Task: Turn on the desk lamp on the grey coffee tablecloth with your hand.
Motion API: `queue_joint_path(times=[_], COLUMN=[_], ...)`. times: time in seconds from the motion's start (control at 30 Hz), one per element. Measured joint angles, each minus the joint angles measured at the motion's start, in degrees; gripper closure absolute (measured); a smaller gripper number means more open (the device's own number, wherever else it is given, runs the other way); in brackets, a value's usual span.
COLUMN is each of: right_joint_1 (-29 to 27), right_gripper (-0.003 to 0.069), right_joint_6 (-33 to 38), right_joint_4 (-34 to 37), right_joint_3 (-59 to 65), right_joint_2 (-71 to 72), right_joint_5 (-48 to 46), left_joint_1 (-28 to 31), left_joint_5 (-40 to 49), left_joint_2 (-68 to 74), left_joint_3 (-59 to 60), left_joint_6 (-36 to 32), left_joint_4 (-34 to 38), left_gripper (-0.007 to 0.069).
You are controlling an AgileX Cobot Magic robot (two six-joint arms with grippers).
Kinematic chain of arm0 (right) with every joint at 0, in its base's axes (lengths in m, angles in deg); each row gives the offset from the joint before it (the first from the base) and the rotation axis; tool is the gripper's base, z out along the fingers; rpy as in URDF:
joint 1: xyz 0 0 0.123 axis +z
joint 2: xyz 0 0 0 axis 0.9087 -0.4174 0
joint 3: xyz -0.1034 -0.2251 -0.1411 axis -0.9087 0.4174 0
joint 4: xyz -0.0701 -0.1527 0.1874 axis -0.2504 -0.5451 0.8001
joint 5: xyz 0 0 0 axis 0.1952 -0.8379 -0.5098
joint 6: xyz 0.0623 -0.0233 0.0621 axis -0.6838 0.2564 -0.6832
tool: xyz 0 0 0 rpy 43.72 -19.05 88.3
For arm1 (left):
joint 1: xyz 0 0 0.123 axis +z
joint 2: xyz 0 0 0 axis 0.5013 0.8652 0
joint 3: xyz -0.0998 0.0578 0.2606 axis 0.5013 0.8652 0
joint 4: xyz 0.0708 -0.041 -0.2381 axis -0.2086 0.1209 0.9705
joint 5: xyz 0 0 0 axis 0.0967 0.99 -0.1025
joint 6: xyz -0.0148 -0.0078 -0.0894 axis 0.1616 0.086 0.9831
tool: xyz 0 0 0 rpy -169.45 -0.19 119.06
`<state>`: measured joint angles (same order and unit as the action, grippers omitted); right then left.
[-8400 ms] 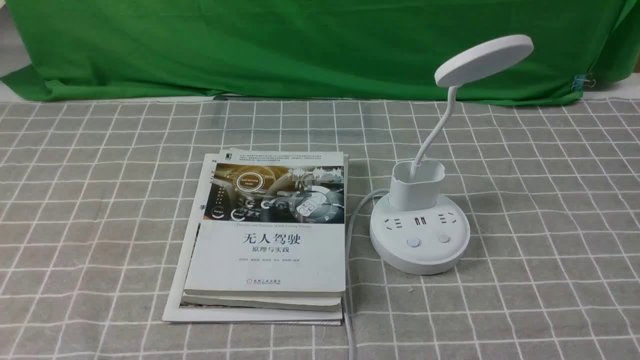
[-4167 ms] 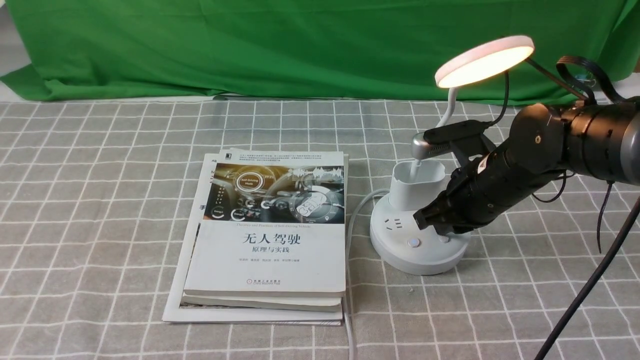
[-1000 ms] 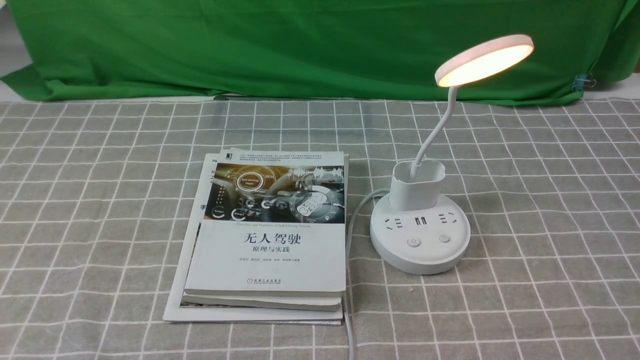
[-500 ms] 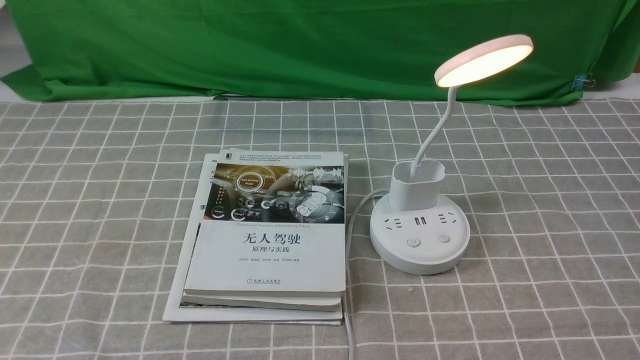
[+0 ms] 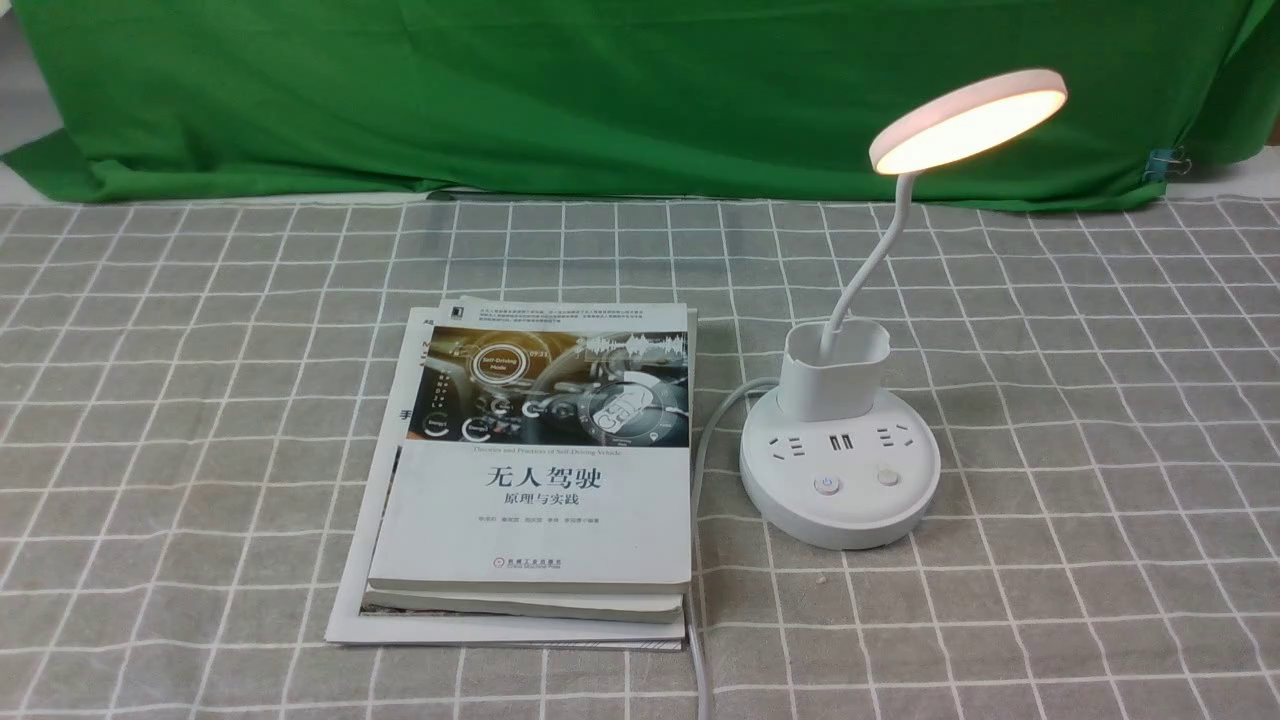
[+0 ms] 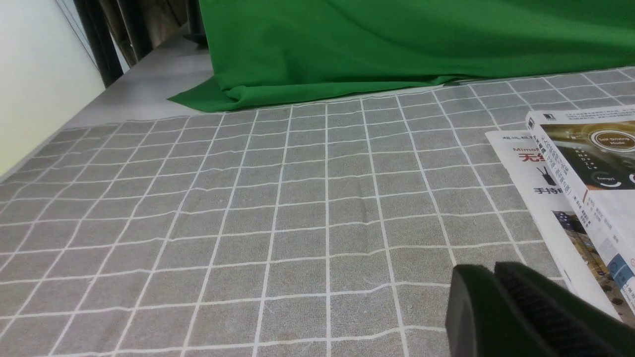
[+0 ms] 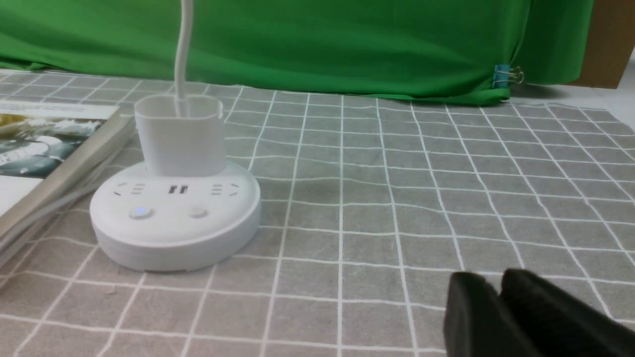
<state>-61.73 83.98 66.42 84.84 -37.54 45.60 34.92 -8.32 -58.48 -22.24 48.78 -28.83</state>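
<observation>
Lighting, front view: the desk lamp [image 5: 968,125] shines from its disc head; the switching-on is judged complete.
Lamp position, front view: on the grey coffee tablecloth [image 5: 1100,560], forward of the right gripper and well apart from it.
Book stack, front view: beside the lamp base, on the left gripper's side of it; at least two books [image 5: 540,520] over printed sheets.
Arms, front view: none visible.
Left gripper [image 6: 491,267], left wrist view: fingers together, nothing held; the book stack lies toward the right gripper's side.
Right gripper [image 7: 492,280], right wrist view: fingers narrow, nothing held; whether the tips meet cannot be told.
Base, right wrist view: ahead of the right gripper, not touching it.
Procedure, judged: settle both arms at rest. Do not press either button again; a second press could switch the lamp off. Avoid brushing the bendy neck or the cable [image 5: 703,600].
Count: lamp, one; buttons, two; cable, one; backdrop clip [image 5: 1160,165], one; grippers, two.
</observation>
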Motion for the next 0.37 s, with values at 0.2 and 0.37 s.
queue_joint_path(times=[0.2, 0.37], right_joint_1=[0.0, 0.0], right_gripper=[0.0517, 0.0516], right_joint_6=[0.0, 0.0], right_joint_4=[0.0, 0.0], right_joint_3=[0.0, 0.0], right_joint_2=[0.0, 0.0], right_joint_5=[0.0, 0.0], left_joint_1=[0.0, 0.0], left_joint_5=[0.0, 0.0], left_joint_2=[0.0, 0.0], left_joint_3=[0.0, 0.0], left_joint_6=[0.0, 0.0], left_joint_4=[0.0, 0.0], left_gripper=[0.0606, 0.0606])
